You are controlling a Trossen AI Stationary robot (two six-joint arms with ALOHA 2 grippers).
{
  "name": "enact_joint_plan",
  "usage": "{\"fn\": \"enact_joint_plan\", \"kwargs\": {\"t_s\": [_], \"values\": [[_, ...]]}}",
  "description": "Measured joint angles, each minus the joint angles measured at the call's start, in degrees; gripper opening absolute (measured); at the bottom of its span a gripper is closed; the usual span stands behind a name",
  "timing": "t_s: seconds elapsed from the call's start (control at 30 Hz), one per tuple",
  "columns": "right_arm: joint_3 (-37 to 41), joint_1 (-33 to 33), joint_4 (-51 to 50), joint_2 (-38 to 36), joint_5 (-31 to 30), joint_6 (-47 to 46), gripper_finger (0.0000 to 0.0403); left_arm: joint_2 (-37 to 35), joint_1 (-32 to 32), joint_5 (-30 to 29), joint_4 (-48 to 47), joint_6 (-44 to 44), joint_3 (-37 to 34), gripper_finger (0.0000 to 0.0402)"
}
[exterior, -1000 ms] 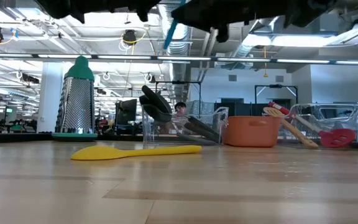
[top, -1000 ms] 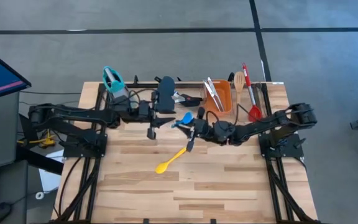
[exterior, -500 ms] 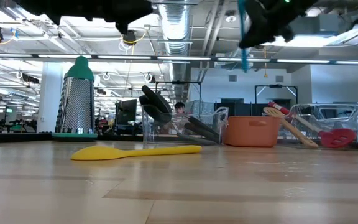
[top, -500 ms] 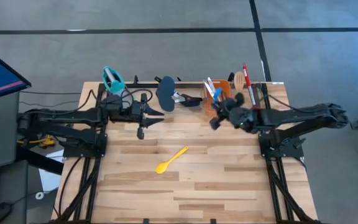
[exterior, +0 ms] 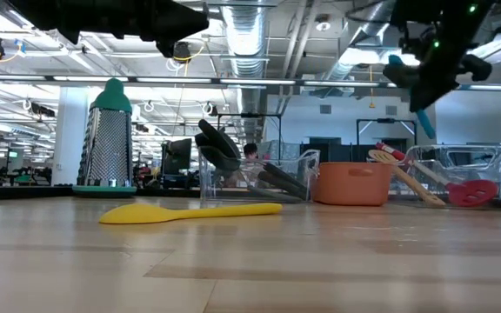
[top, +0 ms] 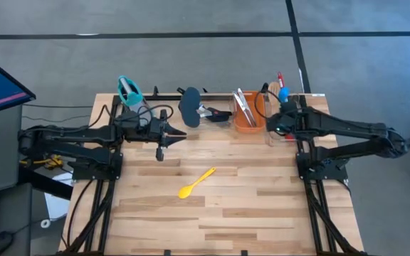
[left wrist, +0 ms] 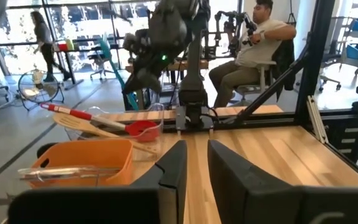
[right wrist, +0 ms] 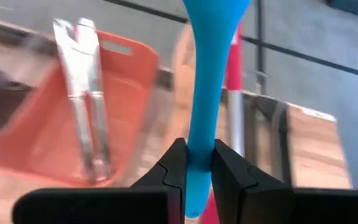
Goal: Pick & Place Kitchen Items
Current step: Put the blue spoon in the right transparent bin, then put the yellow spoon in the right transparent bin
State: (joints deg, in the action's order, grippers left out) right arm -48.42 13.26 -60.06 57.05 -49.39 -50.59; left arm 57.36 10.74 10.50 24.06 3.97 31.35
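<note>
The right tool point(right wrist: 194, 163) grips the blue spoon point(right wrist: 209, 74) by its handle, in the air above the clear tray point(top: 282, 121) at the table's point(top: 248, 206) back right, beside the orange tub point(top: 249, 117) holding the tongs point(top: 244, 107). The left tool point(top: 164, 148) hangs above the table's back left, fingers point(left wrist: 173, 168) a narrow gap apart, holding nothing. The yellow spoon point(top: 196, 182) lies mid-table, well apart from both tools.
</note>
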Motion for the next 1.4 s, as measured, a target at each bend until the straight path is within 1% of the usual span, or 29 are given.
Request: {"fn": "enact_joint_plan", "kwargs": {"t_s": [0.07, 0.2, 0.4, 0.57, 0.67, 0.77, 0.83, 1.0, 1.07, 1.13, 1.2, 1.27, 1.33, 1.4], "values": [[0.4, 1.8, -1.08, 1.15, -0.05, -0.96, 0.0036, -0.01, 0.0, 0.02, 0.62, -0.01, 0.0, 0.0049], [3.32, 5.68, 0.99, 3.16, 0.4, -0.87, 0.0036, 0.0, 0.0, 0.02, 0.62, -0.39, 0.0, 0.0049], [9.57, 10.78, 9.81, 5.45, 4.4, 2.76, 0.0036, 0.0, 0.0, 0.02, 0.6, -0.42, 0.0, 0.0049], [12.94, 14.24, 15.94, 7.31, 7.56, 5.5, 0.0036, 0.0, 0.0, 0.04, 0.66, -0.42, 0.0, 0.0049], [13.65, 15.99, 17.85, 9.02, 10.83, 6.42, 0.0036, 0.0, 0.0, 0.04, 0.74, -0.42, 0.0, 0.0049], [13.61, 16.99, 18.65, 10.67, 12.56, 7.45, 0.004, 0.0, 0.0, 0.04, 0.73, -0.42, 0.0, 0.0049], [13.55, 17.36, 18.86, 11.39, 13.51, 7.45, 0.0068, 0.0, 0.0, 0.04, 0.73, -0.42, 0.0, 0.0049], [13.07, 17.79, 17.95, 11.44, 14.92, 7.78, 0.0185, 0.0, 0.0, 0.04, 0.72, -0.42, 0.0, 0.0049], [11.67, 17.79, 16.2, 10.95, 15.31, 10.05, 0.0229, 0.0, 0.0, 0.04, 0.71, -0.43, 0.0, 0.0049], [9.42, 17.79, 14.71, 10.16, 16.34, 12.83, 0.0261, 0.0, 0.0, 0.04, 0.69, -0.43, 0.0, 0.0049], [6.65, 17.33, 13.4, 9.3, 18.35, 15.81, 0.0275, 0.0, 0.0, 0.04, 0.69, -0.42, 0.0, 0.0049], [3.94, 16.13, 13.15, 7.9, 21.46, 18.72, 0.0274, 0.0, 0.0, 0.07, 0.63, -0.42, 0.0, 0.0049], [1.49, 14.2, 13.89, 6.15, 25.09, 21.54, 0.0261, 0.0, 0.0, 0.05, 0.6, -0.42, 0.0, 0.0049], [-0.07, 11.72, 15.46, 4.21, 28.9, 23.28, 0.0238, 0.0, 0.0, 0.05, 0.48, -0.42, 0.0, 0.0049]]}}
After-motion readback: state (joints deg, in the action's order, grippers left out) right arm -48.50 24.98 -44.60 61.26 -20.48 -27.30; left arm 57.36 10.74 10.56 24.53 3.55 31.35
